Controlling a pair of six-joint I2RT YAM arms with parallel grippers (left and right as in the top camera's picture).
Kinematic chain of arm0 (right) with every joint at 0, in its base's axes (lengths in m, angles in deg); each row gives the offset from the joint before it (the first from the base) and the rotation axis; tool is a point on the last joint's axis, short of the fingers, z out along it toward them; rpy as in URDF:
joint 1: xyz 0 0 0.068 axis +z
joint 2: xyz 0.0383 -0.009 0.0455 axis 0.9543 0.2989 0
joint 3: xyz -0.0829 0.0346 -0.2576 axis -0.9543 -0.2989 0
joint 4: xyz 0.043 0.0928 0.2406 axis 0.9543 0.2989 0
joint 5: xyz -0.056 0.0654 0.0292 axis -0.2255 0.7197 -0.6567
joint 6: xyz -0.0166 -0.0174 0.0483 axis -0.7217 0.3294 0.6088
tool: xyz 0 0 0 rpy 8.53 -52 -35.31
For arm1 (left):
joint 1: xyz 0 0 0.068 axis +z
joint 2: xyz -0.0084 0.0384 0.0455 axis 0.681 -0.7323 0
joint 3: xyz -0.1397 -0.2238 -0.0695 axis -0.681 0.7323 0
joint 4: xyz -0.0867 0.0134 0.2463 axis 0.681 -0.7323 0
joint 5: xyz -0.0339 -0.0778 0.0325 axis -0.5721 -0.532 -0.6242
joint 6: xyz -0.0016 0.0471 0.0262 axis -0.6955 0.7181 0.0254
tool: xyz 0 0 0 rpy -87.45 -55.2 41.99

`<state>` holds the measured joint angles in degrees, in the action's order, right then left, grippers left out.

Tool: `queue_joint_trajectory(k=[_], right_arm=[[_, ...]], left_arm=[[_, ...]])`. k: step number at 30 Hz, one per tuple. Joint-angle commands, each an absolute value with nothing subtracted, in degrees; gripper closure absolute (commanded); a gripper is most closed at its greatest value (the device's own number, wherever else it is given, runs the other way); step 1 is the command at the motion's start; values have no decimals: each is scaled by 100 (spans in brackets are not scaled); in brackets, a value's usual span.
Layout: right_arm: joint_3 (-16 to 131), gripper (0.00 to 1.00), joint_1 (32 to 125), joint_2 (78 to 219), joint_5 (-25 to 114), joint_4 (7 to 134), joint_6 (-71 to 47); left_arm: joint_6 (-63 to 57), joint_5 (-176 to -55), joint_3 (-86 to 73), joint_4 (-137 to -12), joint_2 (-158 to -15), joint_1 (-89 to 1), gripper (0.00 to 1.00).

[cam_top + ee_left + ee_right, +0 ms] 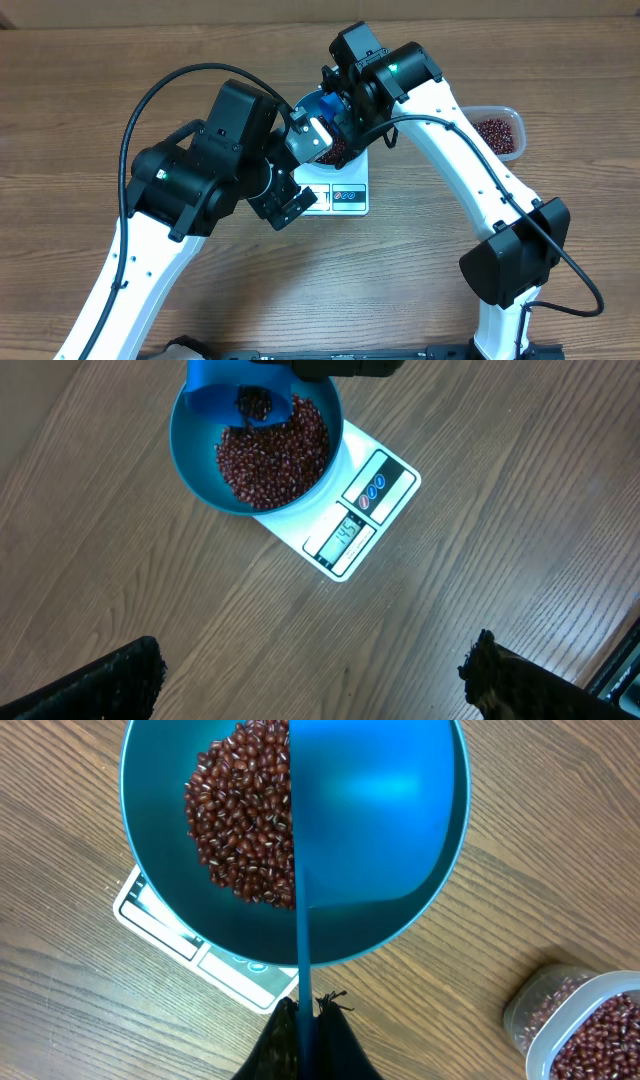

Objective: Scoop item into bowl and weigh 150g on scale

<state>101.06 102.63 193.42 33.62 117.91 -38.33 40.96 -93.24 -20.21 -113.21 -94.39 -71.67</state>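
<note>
Nearest the robot, the left gripper hangs above the bare table with its two fingers spread wide and nothing between them. It is apart from everything the task needs.

Just beyond it lies the scale, flat on the wood with its display and buttons facing the robot. Digits are lit in the window, but they are too small to read with any certainty.

The bowl sits on the scale's far end, overhanging its platform. Inside is a good heap of beans, covering the floor and banked toward one side.

Over the bowl, the right gripper is pressed together on the thin handle of the blue scoop. The scoop's cup is over the bowl's far rim, with a few beans left in it.

Farthest off, to the right, the clear tub holds more beans.

The bowl is placed and much of the filling looks done. What is left is trimming to the target weight, and how close that stands cannot be judged here.
</note>
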Motion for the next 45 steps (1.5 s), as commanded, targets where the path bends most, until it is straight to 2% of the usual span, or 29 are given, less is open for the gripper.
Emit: queue_joint_trajectory(k=[1,45], right_arm=[[10305,96,10250,19060,3299,11760,-3879],[10305,96,10239,19060,3242,11729,-3846]], left_arm=[[4096,-9304,-2133,-11319,-9400,-7143,0],[4096,-9304,-2135,-11319,-9400,-7143,0]])
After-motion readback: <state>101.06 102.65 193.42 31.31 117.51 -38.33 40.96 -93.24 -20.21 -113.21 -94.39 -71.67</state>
